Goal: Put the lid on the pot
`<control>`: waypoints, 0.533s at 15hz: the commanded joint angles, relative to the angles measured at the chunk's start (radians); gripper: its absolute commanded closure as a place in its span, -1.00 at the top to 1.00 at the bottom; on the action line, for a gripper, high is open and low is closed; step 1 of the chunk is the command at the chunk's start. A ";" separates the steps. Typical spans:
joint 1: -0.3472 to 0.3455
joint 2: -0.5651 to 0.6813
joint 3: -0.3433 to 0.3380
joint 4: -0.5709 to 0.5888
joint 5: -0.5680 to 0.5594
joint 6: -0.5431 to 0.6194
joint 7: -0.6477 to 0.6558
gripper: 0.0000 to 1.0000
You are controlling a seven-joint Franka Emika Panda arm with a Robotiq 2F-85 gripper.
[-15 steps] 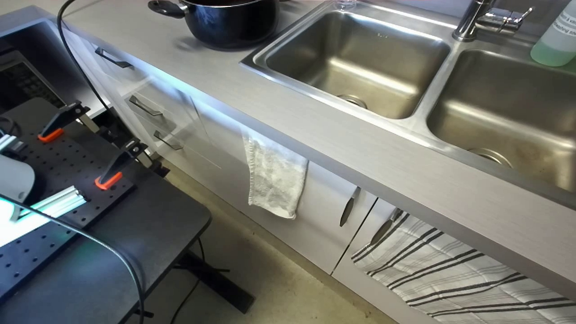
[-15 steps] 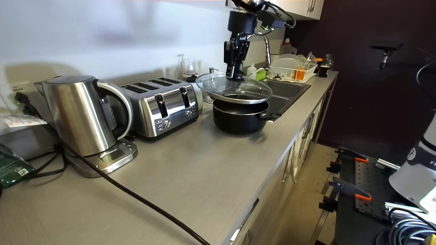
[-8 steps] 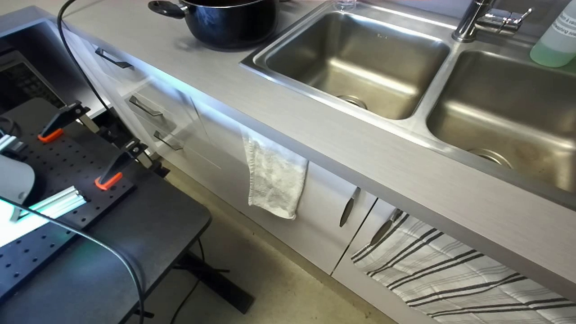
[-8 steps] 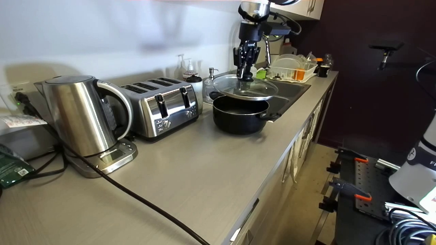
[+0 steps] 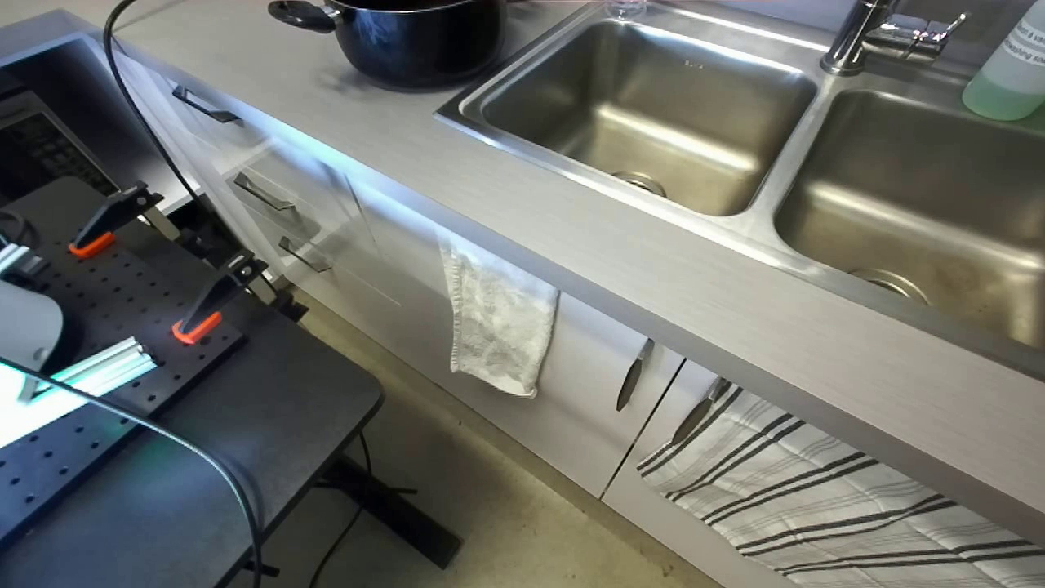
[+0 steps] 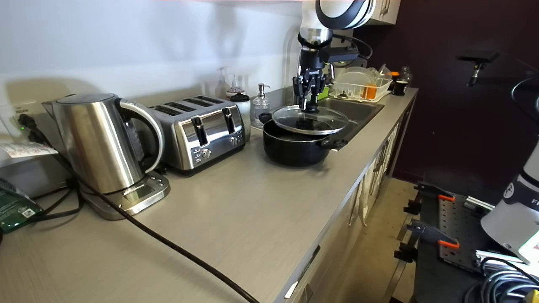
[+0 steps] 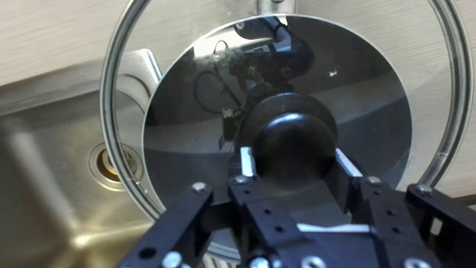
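Note:
The dark glossy pot (image 6: 290,151) stands on the counter beside the sink; it also shows at the top of an exterior view (image 5: 420,49), its top cut off. The see-through glass lid (image 6: 290,120) with its silvery rim hangs just above the pot, shifted toward the sink and slightly tilted. My gripper (image 6: 308,107) is shut on the lid's black knob from above. In the wrist view the fingers of the gripper (image 7: 293,162) stand on both sides of the knob (image 7: 295,139), and the pot's round opening shows through the lid (image 7: 108,108).
A toaster (image 6: 210,134) and a kettle (image 6: 97,147) stand along the wall. A soap dispenser (image 6: 261,107) and a cup with a dark top (image 6: 242,111) stand behind the pot. The steel sink (image 5: 653,122) lies beside the pot. A dish rack (image 6: 362,90) stands farther back.
In an exterior view my gripper and the lid have moved right, toward the sink, and down closer to the pot's rim. The lid is less tilted. The pot has not moved.

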 commanded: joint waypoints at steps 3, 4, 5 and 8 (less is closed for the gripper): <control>0.008 0.080 -0.015 0.093 0.010 -0.017 0.076 -0.51; 0.010 0.091 -0.017 0.103 0.008 -0.016 0.087 -0.51; 0.011 0.105 -0.018 0.115 0.007 -0.018 0.097 -0.51; 0.014 0.135 -0.022 0.141 0.008 -0.019 0.116 -0.51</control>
